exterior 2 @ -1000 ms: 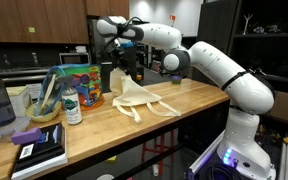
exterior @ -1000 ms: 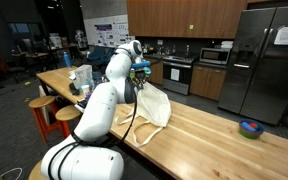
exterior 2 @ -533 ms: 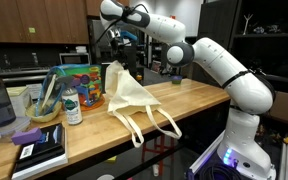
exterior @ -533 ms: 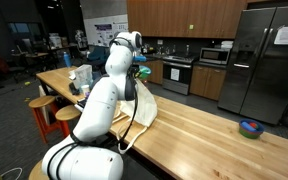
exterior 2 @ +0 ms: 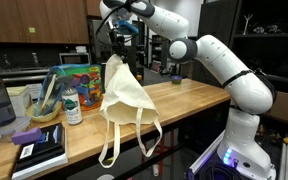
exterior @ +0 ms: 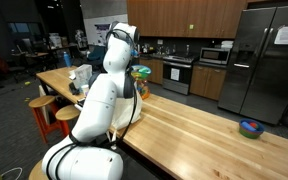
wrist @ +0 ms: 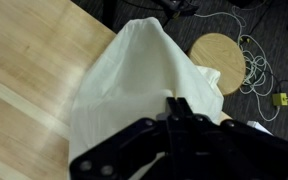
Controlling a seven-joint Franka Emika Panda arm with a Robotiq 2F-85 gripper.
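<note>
You've got the bag point(exterior 2: 124, 95) up off the counter point(exterior 2: 189, 98). It hangs full length at the front edge, w/ the handles point(exterior 2: 109, 150) dangling below the top. Can't tell if it brushes the edge. Lift looks done imo; bag's not set down anywhere yet. Gripper point(exterior 2: 115, 56) fingers are clenched tight on the bag's top, cloth bunched at the tips in wrist view. Nothing else touched.

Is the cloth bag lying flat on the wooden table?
No, the cloth bag hangs from the gripper, its handles dangling below the table edge.
</note>
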